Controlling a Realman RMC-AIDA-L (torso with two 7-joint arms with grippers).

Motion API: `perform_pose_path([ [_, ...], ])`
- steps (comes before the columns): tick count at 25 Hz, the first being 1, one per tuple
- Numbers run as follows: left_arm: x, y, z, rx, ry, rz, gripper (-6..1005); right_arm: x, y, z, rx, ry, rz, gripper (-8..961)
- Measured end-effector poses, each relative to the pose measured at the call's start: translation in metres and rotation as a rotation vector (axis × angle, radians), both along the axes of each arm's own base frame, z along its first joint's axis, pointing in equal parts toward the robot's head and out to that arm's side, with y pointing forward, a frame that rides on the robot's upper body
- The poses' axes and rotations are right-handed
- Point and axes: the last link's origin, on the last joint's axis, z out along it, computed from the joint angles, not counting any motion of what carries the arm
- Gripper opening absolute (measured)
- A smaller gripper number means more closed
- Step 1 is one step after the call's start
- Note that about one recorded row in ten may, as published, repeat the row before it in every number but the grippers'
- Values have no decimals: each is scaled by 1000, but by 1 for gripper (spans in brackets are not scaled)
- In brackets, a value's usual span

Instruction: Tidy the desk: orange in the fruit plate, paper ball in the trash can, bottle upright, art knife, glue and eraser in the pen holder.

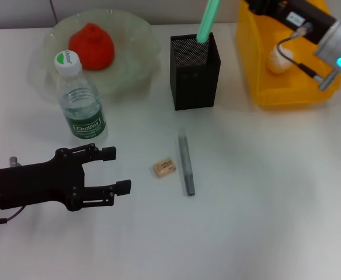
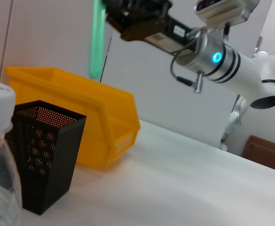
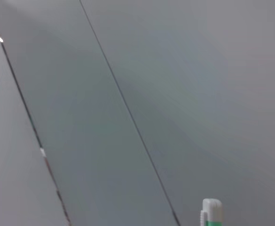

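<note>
Your right gripper (image 2: 128,14) clamps a green art knife (image 1: 207,20) above the black mesh pen holder (image 1: 195,73); left gripper (image 1: 115,170) open near the clear plastic bottle (image 1: 80,99), beige eraser (image 1: 164,168) on the white desk (image 1: 264,204).

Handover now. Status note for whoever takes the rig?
Left tool open, empty, over the desk beside the bottle.
Right tool shut on the art knife, above the pen holder, not in yet.
Done: orange in fruit plate, paper ball in trash can, bottle upright.
Left: drop the art knife in; eraser and grey stick lie on the desk before the holder.
</note>
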Motion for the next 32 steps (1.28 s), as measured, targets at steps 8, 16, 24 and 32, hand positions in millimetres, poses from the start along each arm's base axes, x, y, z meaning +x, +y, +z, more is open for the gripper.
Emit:
perform_pose_path([
  [8,0,-2,1,-1,-17,7,845,7,-1,-19,25,-54,-37,210],
  [16,3,-2,1,-6,-24,0,845,21,-12,-14,31,-23,-56,358],
  [24,4,-1,0,-13,-23,-4,844,29,-25,3,18,0,-11,733],
  [32,5,-3,0,-24,-28,-12,844,25,-42,13,-46,-81,123,771],
])
